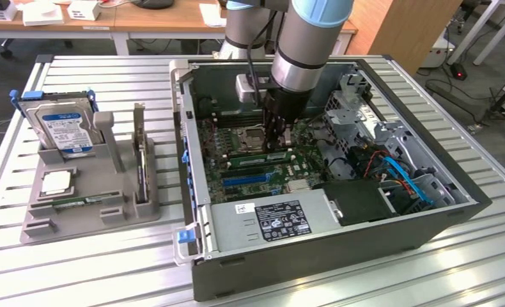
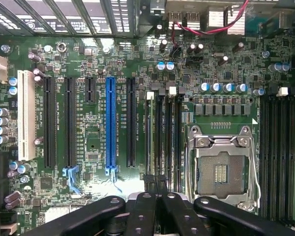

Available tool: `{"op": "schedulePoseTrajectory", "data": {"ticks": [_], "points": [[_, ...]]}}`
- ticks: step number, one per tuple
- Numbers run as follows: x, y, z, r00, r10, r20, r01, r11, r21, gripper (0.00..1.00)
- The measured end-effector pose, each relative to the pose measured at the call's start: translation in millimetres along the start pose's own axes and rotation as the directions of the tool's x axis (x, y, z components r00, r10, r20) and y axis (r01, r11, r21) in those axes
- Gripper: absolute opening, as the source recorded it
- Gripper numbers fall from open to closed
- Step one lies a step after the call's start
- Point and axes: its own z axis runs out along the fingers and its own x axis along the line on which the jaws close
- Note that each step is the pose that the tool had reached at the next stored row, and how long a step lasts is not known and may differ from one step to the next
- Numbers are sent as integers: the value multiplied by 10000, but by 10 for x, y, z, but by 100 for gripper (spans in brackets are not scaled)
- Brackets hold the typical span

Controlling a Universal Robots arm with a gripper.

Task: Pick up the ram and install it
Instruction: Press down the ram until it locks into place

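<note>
No wording can be read for certain. The power supply's black label carries small white print and round certification marks, too fine to make out. The hard drive's blue-and-white sticker is likewise illegible. White silkscreen print beside the motherboard's slots stays unreadable.

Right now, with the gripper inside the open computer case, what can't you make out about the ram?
Thin green ram stick: edge-on in the wrist view, so its chips and label are hidden.
One end: covered there by the black gripper.
Whether it is fully seated: too small in the exterior view, partly behind the grey robot arm.
</note>
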Motion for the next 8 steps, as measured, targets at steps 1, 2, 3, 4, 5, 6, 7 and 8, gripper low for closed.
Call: {"op": "schedulePoseTrajectory", "data": {"ticks": [1, 2, 3, 4, 5, 6, 7, 8], "points": [[0, 0, 5, 10000, 0, -1, 0, 10000, 0, 9], [1, 0, 10, 10000, 0, -3, 0, 10000, -1, 9], [1, -1, 15, 10000, 0, -2, 0, 10000, -1, 9], [2, 0, 17, 10000, 0, -5, 0, 10000, -2, 9], [2, 0, 17, 10000, 0, -5, 0, 10000, -2, 9], [2, -1, 17, 10000, 0, -5, 0, 10000, -2, 9], [2, -1, 18, 10000, 0, -4, 0, 10000, -2, 9], [1, -1, 20, 10000, 0, -3, 0, 10000, -1, 9]]}}
